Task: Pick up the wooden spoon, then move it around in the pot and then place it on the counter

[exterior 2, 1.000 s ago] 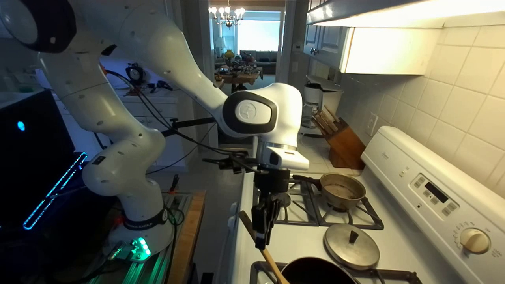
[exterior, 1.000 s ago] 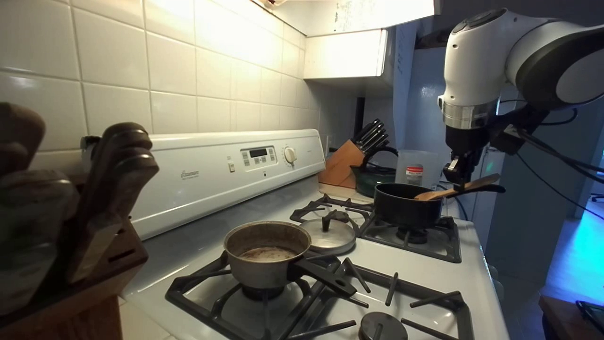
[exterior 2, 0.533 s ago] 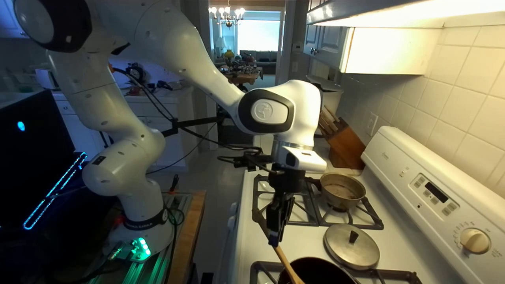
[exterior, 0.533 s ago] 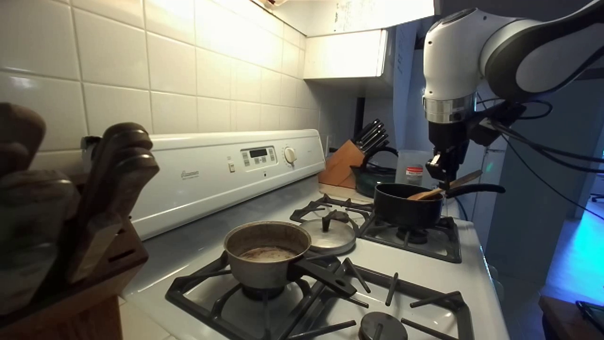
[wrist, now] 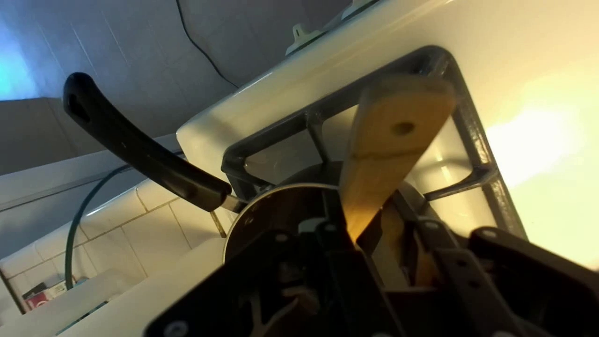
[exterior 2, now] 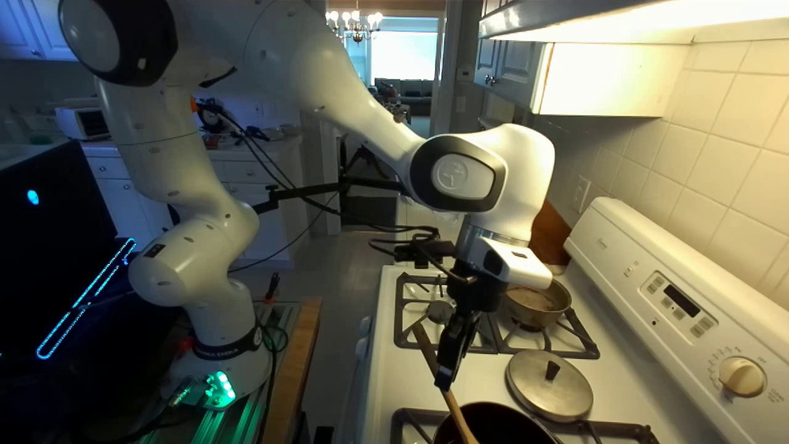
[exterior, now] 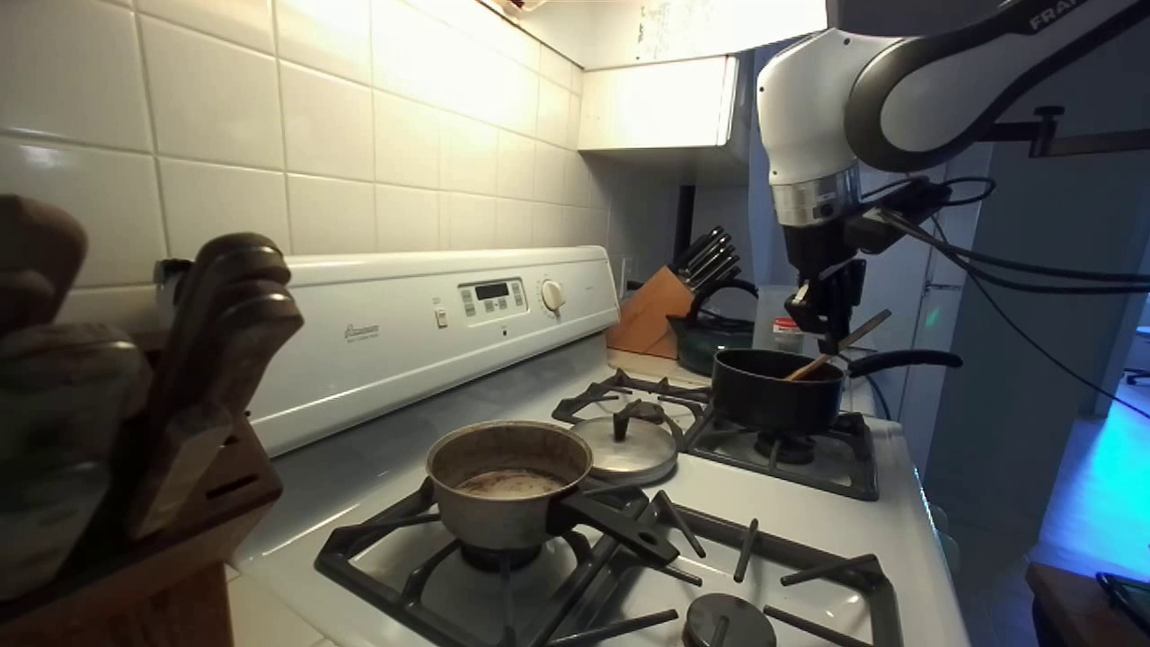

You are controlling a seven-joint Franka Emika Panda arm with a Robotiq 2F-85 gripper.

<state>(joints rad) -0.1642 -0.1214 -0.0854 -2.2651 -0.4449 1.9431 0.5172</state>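
Observation:
The wooden spoon [exterior: 864, 330] leans with its lower end inside the black pot [exterior: 774, 395] and its handle end sticking up past the rim. My gripper [exterior: 828, 344] is shut on the spoon's handle just above the pot rim. The gripper [exterior 2: 444, 381], spoon [exterior 2: 457, 412] and pot [exterior 2: 502, 425] also show in an exterior view. In the wrist view the handle's end [wrist: 398, 126] rises from between the fingertips [wrist: 362, 210], over the pot [wrist: 281, 210]. The spoon's bowl is hidden in the pot. The smooth grey counter cannot be made out.
The pot's black handle [exterior: 903, 361] points outward. A metal lid [exterior: 624, 449] lies on the white stove top. A smaller worn pot [exterior: 508, 485] sits on another black grate. A knife block [exterior: 651, 310] and a dark green kettle [exterior: 714, 341] stand behind. Pale tiles [wrist: 154, 231] border the stove.
My gripper has moved with the spoon toward the stove's back panel. The spoon's handle now stands steeper, with its lower end still in the pot. The pot has not moved.

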